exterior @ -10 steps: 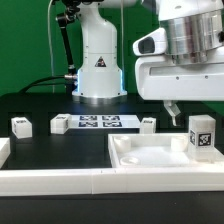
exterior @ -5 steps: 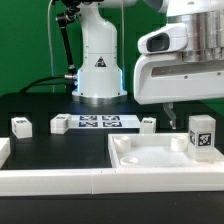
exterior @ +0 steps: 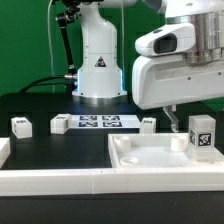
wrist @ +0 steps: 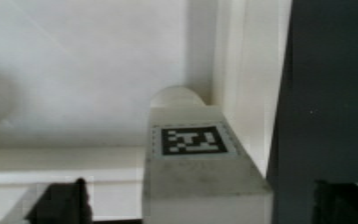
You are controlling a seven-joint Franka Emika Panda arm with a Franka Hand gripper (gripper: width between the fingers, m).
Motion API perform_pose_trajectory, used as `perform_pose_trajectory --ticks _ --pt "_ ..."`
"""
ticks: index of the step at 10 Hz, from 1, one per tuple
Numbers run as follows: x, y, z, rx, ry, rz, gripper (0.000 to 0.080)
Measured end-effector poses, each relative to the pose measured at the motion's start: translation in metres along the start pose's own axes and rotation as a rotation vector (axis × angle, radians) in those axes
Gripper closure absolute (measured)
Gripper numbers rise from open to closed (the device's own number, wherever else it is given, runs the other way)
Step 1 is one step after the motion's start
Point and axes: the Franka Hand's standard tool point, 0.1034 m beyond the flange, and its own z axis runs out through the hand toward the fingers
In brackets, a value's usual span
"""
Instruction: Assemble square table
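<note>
- The leg point(exterior: 203, 135) stands upright in the corner of the square table top point(exterior: 150, 162) at the exterior view's right, its long axis vertical.
- The gripper point(wrist: 202, 205) straddles the leg's upper end. Its jaws are wide, one on each side with a gap, and grip nothing.
- The next move likely needs only a squeeze across the leg's width.
- Three other legs point(exterior: 60, 125) lie well apart, near the marker board point(exterior: 98, 123).
</note>
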Motion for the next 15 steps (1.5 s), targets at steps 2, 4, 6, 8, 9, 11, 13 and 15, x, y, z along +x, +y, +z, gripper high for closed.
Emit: perform_pose_trajectory --ticks 2,4,6,8,9,11,13,15 --pt "0.0 0.0 0.0 0.0 0.0 0.001 0.0424" --pt "0.0002 0.0018 -0.0002 -0.001 0.001 0.012 0.0508" --pt "0.0003 0.0023 -0.0003 -0.001 0.001 0.027 0.0508" --pt "-0.0002 0.0038 -0.0011 0.034 0.003 0.308 0.0508" --pt "-0.0011 0.0032 -0.0007 0.034 0.01 0.433 0.0508" --pt "-0.0007 0.0033 -0.0004 0.041 0.011 0.637 0.0508" --pt "-0.0021 0.001 0.0014 0.039 0.006 0.846 0.0508" --pt "-0.0022 -0.001 0.0022 0.049 -0.003 1.035 0.0508"
